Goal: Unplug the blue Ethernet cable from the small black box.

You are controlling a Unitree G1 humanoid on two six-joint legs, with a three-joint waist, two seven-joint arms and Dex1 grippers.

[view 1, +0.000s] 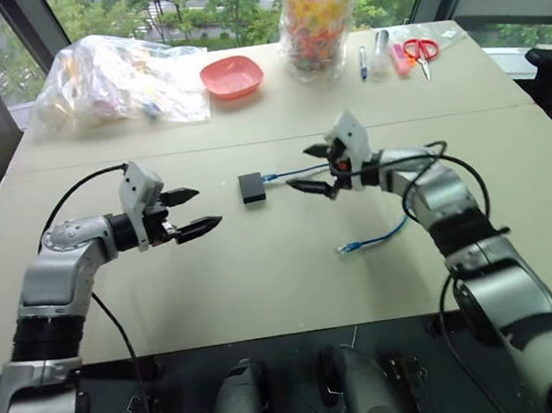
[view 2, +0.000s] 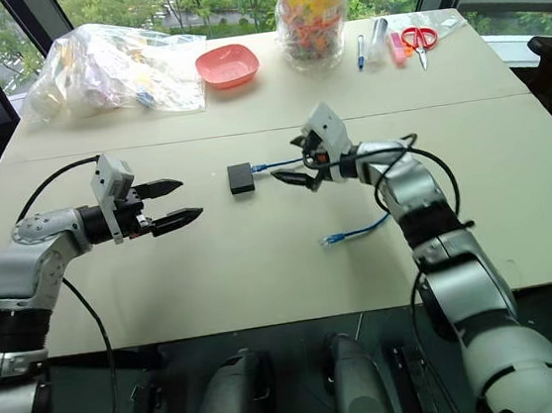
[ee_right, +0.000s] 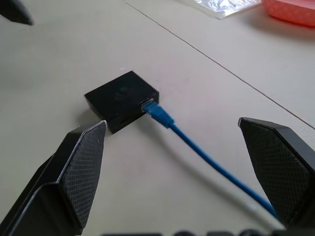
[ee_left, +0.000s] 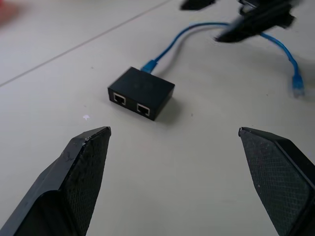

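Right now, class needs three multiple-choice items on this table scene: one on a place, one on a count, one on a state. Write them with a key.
1. Where is the small black box?
A. Between the left gripper and the right gripper
B. Inside the pink bowl
C. Beside the scissors

2. How many empty ports show on the box side facing the left gripper?
A. None
B. Two
C. Four

3. What is the blue Ethernet cable doing?
A. Lying fully loose
B. Plugged into the box
C. Held by a gripper

Key: 1 A, it lies on the table between both; 2 B, the left wrist view shows two sockets; 3 B, its plug sits in the box, both grippers open.
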